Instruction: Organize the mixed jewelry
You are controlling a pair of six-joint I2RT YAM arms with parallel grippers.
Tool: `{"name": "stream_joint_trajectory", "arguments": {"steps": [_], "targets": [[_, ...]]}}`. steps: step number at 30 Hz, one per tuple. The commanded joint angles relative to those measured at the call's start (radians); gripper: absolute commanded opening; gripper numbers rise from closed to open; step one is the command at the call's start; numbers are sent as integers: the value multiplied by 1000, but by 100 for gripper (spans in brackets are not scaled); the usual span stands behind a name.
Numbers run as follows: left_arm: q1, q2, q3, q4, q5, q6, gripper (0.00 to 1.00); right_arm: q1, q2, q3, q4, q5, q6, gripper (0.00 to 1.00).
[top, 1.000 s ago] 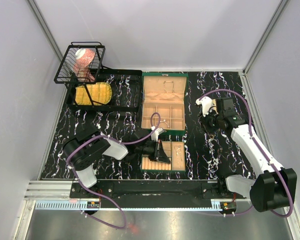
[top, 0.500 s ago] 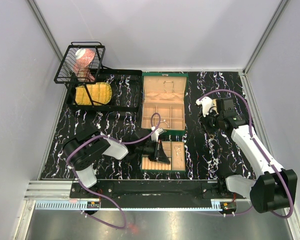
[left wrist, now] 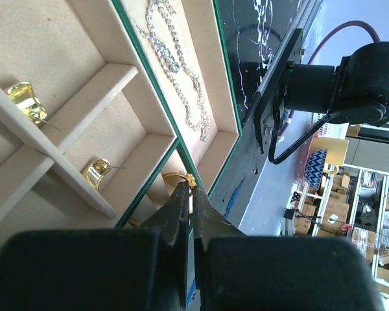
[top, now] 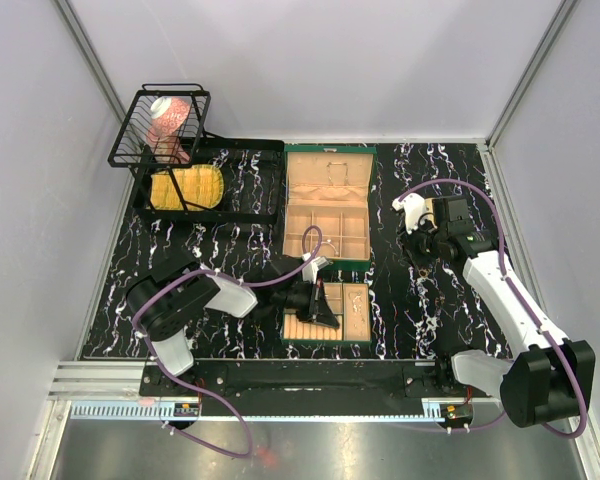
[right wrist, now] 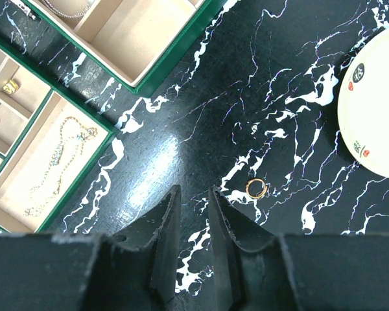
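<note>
Below centre in the right wrist view, a ring (right wrist: pixel 257 188) lies on the table (right wrist: pixel 279 65) beside the right gripper (right wrist: pixel 193 194), parted and empty; the plate's (right wrist: pixel 379 116) marks are unreadable; the left gripper (left wrist: pixel 189 189) is clenched over the tray (left wrist: pixel 126 129).

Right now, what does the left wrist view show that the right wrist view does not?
Only left wrist: the shut left tool with a small gold piece at its tips. Only right wrist: the open right tool, a loose gold ring on the black table, a pale plate. Both: the green tray holding the chain.
</note>
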Motion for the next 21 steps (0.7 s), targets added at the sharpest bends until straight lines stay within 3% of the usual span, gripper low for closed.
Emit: {"name": "stream_joint_trajectory", "arguments": {"steps": [1,4,15,21], "targets": [[9,-6,10,-81,-49,40,0,-3,-24,-1,14,-3,-14,30],[11,0,21,-108,-47,44,1,-5,-22,1,14,-3,-14,30],[19,-3,39,-171,-42,67,22,-3,-18,-1,14,-1,-16,30],[25,-12,45,-187,-35,77,25,-5,-15,-2,14,-1,-16,30]]}}
